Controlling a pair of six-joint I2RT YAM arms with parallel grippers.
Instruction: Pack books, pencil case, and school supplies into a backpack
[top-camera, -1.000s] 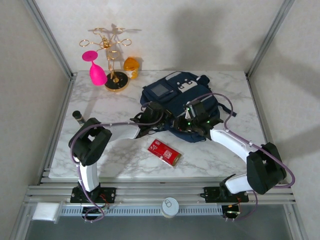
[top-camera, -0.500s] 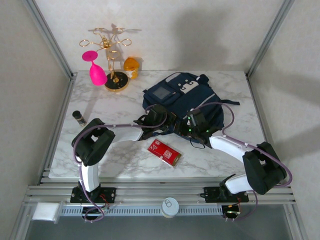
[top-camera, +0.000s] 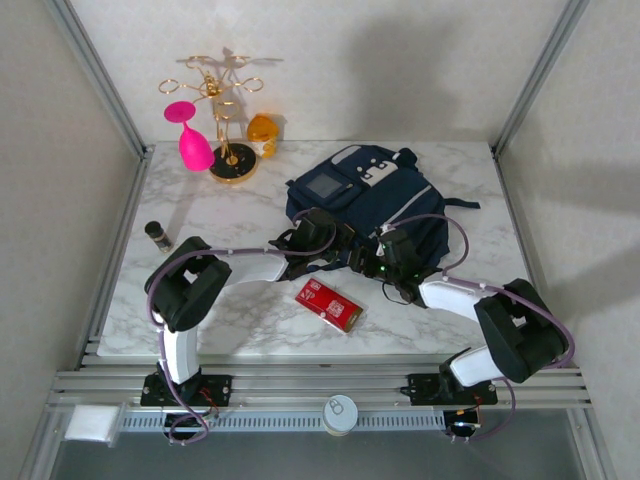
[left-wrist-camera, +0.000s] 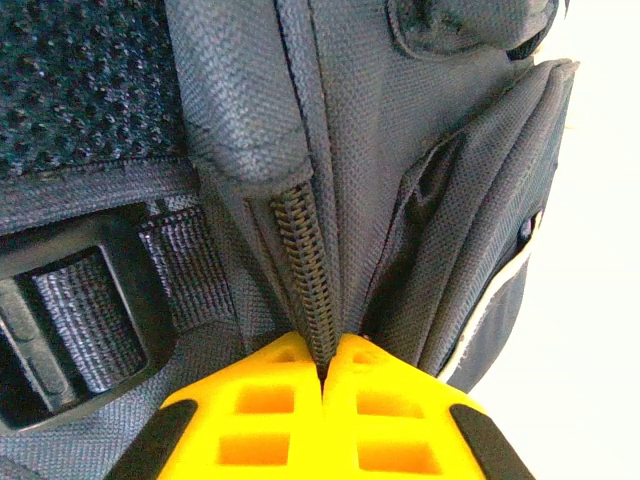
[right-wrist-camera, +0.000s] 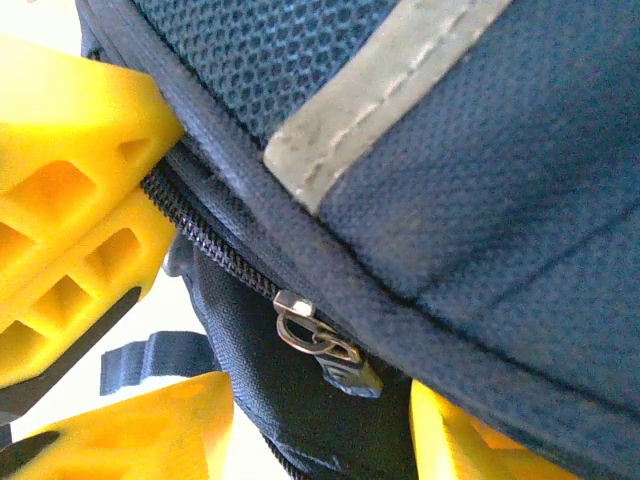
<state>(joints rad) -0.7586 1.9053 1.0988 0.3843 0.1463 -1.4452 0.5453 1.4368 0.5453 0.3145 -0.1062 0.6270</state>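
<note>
Backpack (top-camera: 372, 192) lies centre of the top view. Left gripper (left-wrist-camera: 322, 372) is clenched on its zipper seam, likely bracing the fabric. Right gripper (right-wrist-camera: 320, 420) has its jaws apart around the zipper pull (right-wrist-camera: 318, 340), not pinching. Red box (top-camera: 329, 304) waits below.

Bright, even light, soft shadows on the back wall (top-camera: 400, 60); wrist-view backgrounds overexposed white

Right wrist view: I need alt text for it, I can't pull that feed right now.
A metal zipper pull hangs from the zipper of the navy backpack, between the open yellow fingers of the right gripper. At upper left, the left gripper is shut on the zipper seam. A pale stripe crosses the fabric above.
</note>
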